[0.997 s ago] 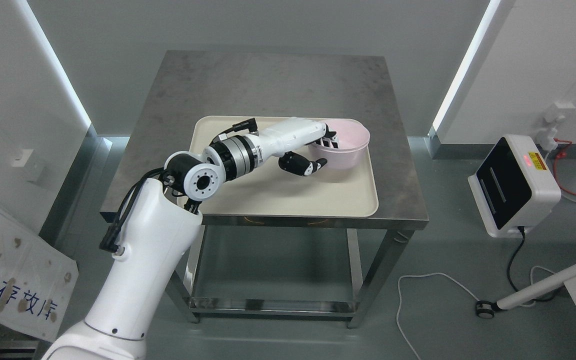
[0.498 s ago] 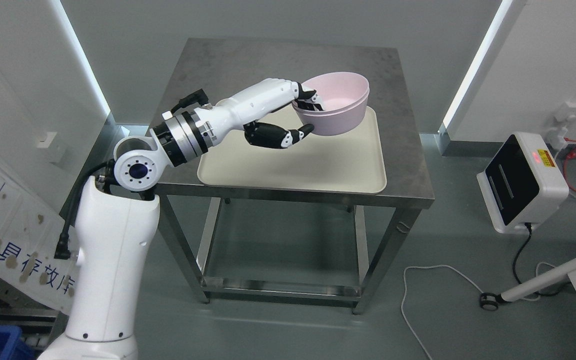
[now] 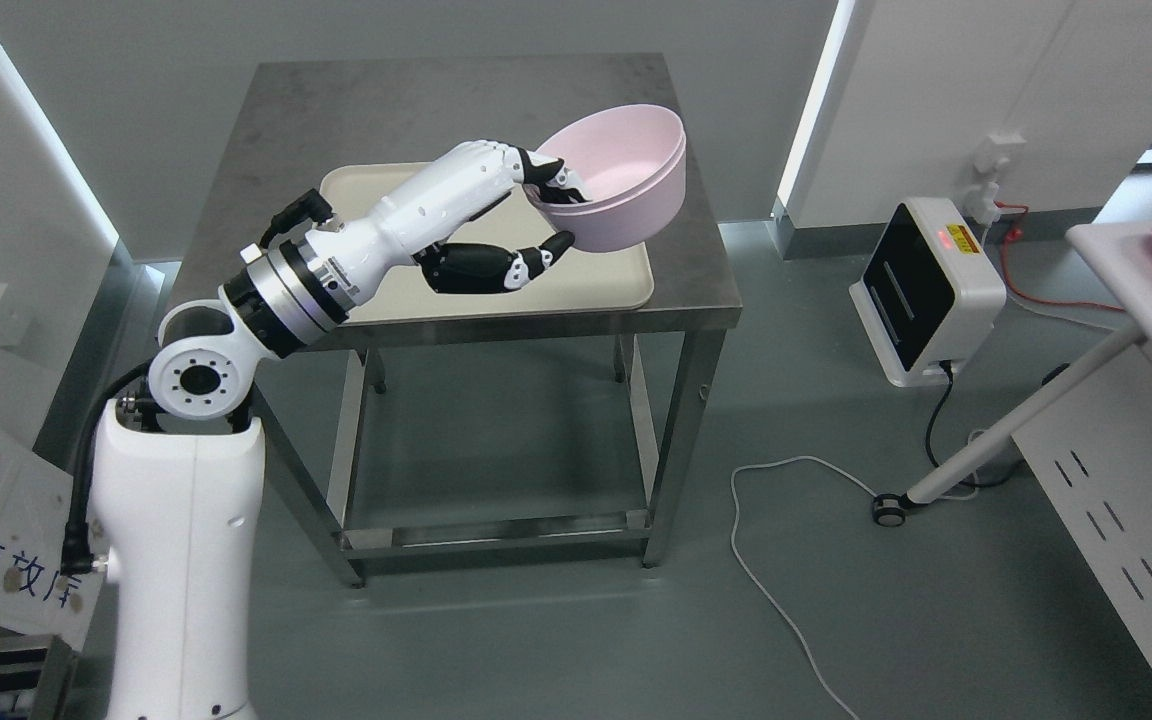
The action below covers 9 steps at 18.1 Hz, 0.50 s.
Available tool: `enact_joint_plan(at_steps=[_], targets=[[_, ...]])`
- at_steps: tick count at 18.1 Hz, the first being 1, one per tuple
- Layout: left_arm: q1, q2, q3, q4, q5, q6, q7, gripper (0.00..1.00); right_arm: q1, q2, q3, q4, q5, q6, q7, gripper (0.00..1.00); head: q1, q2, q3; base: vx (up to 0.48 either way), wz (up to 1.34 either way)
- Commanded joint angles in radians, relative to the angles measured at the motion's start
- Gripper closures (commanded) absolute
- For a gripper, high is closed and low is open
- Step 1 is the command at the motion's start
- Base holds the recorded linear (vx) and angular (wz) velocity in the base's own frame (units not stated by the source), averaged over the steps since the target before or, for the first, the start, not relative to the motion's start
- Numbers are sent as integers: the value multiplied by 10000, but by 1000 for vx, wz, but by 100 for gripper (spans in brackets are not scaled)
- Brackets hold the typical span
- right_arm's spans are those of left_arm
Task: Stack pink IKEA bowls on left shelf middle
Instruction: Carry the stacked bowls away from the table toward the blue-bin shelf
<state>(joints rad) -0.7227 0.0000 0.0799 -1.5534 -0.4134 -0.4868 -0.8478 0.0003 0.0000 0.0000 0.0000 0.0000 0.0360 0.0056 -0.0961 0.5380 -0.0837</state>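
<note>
Square brushed-steel table [image 3: 266,140] on four legs, lower rail frame, standing on grey floor [image 3: 556,630]. Cream rectangular plastic tray [image 3: 596,280] sits flat at table's 6 o'clock edge.

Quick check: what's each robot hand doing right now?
Left robot hand: closed on the pink bowl, held above the tray.
Right robot hand: not in view.

A tray [image 3: 596,285] lies on the table [image 3: 356,110], toward its front right. The left hand [image 3: 521,215] reaches in from the lower left and holds the bowl [image 3: 626,185] by its near rim, above the tray's far right corner. Right of the table a boxy device [image 3: 926,290] stands on the floor, with a cable [image 3: 786,600] lying before it.
</note>
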Motion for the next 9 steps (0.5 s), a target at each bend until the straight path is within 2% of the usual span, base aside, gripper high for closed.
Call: enact_joint_plan(at_steps=[1, 5, 9], targets=[[661, 306, 919, -833, 69, -10, -5, 94, 13, -175, -107, -338, 0, -8, 5, 0, 0, 0, 0, -241, -250], [1045, 980, 1576, -833, 84, -25, -5, 94, 13, -175, -107, -338, 0, -8, 5, 0, 0, 0, 0, -265, 31], [1046, 1457, 2176, -879, 100, -148, -21, 94, 13, -175, -107, -338, 0, -8, 5, 0, 0, 0, 0, -256, 336]])
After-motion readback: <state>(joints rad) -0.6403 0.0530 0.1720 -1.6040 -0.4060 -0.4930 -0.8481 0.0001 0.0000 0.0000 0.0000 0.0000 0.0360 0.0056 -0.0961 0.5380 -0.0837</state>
